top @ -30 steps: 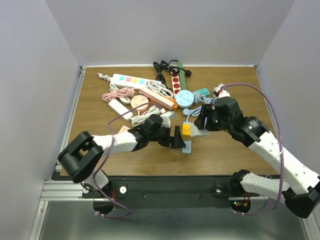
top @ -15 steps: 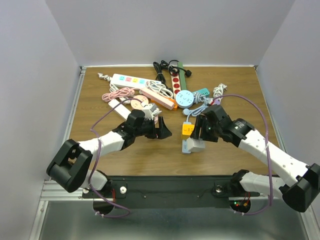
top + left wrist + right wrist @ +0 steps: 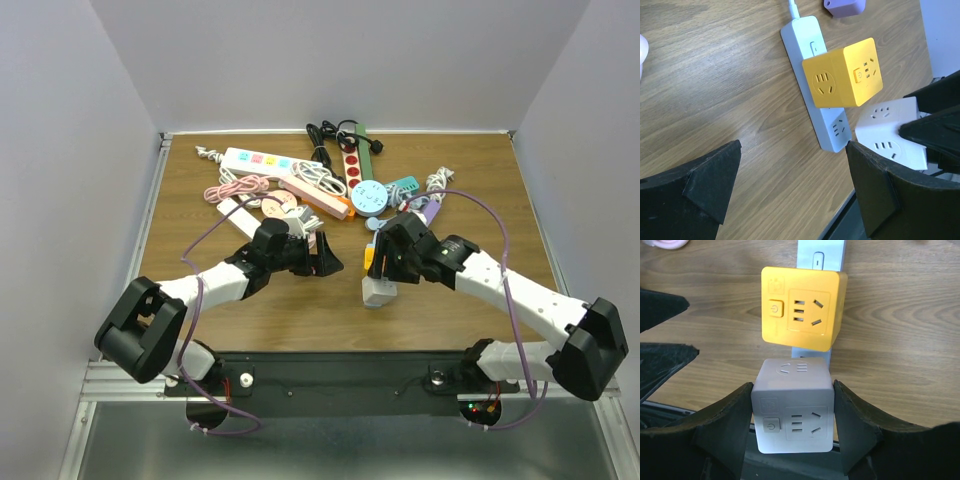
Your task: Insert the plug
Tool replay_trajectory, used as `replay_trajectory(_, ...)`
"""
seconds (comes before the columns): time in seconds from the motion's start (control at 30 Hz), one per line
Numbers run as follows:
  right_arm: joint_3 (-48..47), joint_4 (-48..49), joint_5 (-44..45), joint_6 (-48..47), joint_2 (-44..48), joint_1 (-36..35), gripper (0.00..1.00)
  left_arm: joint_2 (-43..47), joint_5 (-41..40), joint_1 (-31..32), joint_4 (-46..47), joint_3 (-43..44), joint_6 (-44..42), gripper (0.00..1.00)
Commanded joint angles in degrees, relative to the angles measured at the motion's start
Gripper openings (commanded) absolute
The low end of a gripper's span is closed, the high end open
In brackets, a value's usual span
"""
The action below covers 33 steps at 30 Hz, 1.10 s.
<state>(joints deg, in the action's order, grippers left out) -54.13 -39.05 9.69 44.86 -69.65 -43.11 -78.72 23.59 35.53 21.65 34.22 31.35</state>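
Toward the table's left side, bare wood lies in front of a heap of strips and cords. The left gripper hovers over that wood with its jaws spread wide, holding nothing. Just right of it, a pale blue power strip runs toward the near table edge and carries a yellow cube. At the strip's near end, close to that edge, the right gripper clamps the white cube adapter between both fingers, just beside the yellow cube.

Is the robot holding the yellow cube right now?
No, the right fingers grip the white cube, while the yellow cube sits untouched on the power strip.
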Motion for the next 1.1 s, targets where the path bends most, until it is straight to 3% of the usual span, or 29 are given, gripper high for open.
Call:
replay_trajectory(0.0,0.1,3.3,2.8,0.9,-0.8,-0.1,0.00,0.1,0.7,-0.2,2.3,0.6,-1.1,0.98)
replay_trajectory(1.07,2.6,3.5,5.8,2.4,-3.4,-0.2,0.00,0.2,0.2,-0.2,2.1,0.1,-1.5,0.98)
